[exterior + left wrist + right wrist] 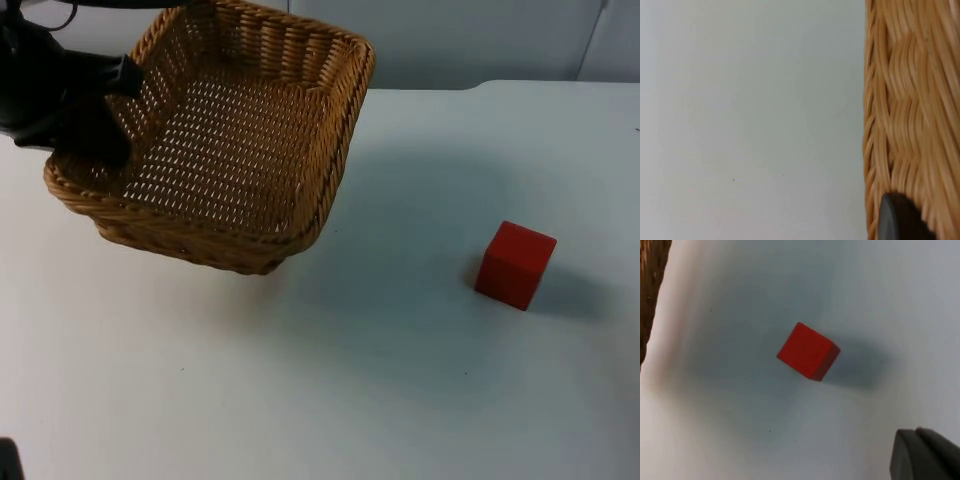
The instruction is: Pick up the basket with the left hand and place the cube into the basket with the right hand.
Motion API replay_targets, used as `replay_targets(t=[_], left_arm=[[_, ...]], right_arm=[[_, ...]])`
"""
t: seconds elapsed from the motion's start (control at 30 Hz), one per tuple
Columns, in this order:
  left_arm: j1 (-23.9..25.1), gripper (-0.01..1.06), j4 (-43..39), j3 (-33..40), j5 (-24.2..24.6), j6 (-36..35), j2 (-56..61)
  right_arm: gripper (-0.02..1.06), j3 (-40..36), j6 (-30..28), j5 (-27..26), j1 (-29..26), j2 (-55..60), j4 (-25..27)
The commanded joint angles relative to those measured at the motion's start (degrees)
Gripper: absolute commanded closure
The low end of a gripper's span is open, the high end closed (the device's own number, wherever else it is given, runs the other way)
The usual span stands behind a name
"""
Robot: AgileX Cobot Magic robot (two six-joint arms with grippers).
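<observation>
Your left tool (110, 110) grips the lifted basket (230, 150); the cube (515, 264) sits on the desk (350, 380), your right tool's (925, 455) opening unclear.

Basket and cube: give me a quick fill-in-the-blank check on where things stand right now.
1. The left gripper holds the basket by its ____.
2. The cube is ____ in colour.
3. The cube rests on the ____, not in the basket.
4. The basket hangs tilted, lifted ____ the table.

Missing words: rim; red; table; off
</observation>
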State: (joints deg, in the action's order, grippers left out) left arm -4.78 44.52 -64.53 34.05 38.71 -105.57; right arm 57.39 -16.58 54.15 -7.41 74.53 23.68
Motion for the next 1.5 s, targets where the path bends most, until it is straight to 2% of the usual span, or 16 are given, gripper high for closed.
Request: replay_targets(t=[0.0, 0.07, 0.2, 0.3, 0.33, 0.43, 0.47, 0.53, 0.57, 0.67, 0.77, 0.9, 0.97, 1.1, 1.2, 1.47], left_arm=[[-0.1, 1.05, 1.6, -0.1, -1.3, 0.0, 0.5], [-0.1, 1.05, 1.6, -0.1, -2.0, 0.0, 0.5], [-0.1, 1.05, 1.6, -0.1, -2.9, 0.0, 0.5], [-0.1, 1.05, 1.6, -0.1, -3.0, 0.0, 0.5], [-0.1, 1.05, 1.6, -0.1, -3.0, 0.0, 0.5], [-0.1, 1.05, 1.6, -0.1, -3.0, 0.0, 0.5], [-0.1, 1.05, 1.6, -0.1, -3.0, 0.0, 0.5], [-0.1, 1.05, 1.6, -0.1, -3.0, 0.0, 0.5], [-0.1, 1.05, 1.6, -0.1, -3.0, 0.0, 0.5], [-0.1, 1.05, 1.6, -0.1, -3.0, 0.0, 0.5], [-0.1, 1.05, 1.6, -0.1, -3.1, 0.0, 0.5], [-0.1, 1.05, 1.6, -0.1, -3.4, 0.0, 0.5], [-0.1, 1.05, 1.6, -0.1, -3.4, 0.0, 0.5], [-0.1, 1.05, 1.6, -0.1, -3.6, 0.0, 0.5], [-0.1, 1.05, 1.6, -0.1, -4.6, 0.0, 0.5], [-0.1, 1.05, 1.6, -0.1, -6.1, 0.0, 0.5]], right_arm=[[1.04, 1.1, -1.5, 1.3, 0.2, 3.9, 0.6], [1.04, 1.1, -1.5, 1.4, 0.2, 8.0, 0.2], [0.91, 1.3, -1.5, 2.2, 1.6, 13.0, 0.1], [0.59, 2.8, -2.0, 4.2, 6.1, 17.5, -0.2], [0.59, 2.8, -2.0, 4.2, 6.1, 17.5, -0.2], [0.30, 5.4, -0.1, 2.7, 11.6, 19.6, -3.3], [0.30, 5.4, -0.1, 2.7, 11.6, 19.6, -3.3], [0.12, 8.7, 8.3, 0.8, 15.3, 21.1, -8.2], [0.08, 10.3, 11.0, 0.8, 16.7, 21.9, -10.2], [0.08, 12.8, 13.3, 1.1, 18.1, 23.1, -11.8], [0.10, 16.6, 23.2, 0.1, 19.9, 25.2, -15.5], [0.10, 18.4, 25.1, 0.5, 20.5, 27.6, -16.3], [0.10, 18.7, 25.0, 0.5, 20.5, 28.5, -15.9], [0.10, 18.7, 19.7, 0.7, 20.5, 30.7, -14.7], [0.10, 18.7, 13.0, 1.1, 20.5, 31.0, -7.8], [0.10, 18.7, 11.0, -3.2, 20.5, 31.0, -6.9]])
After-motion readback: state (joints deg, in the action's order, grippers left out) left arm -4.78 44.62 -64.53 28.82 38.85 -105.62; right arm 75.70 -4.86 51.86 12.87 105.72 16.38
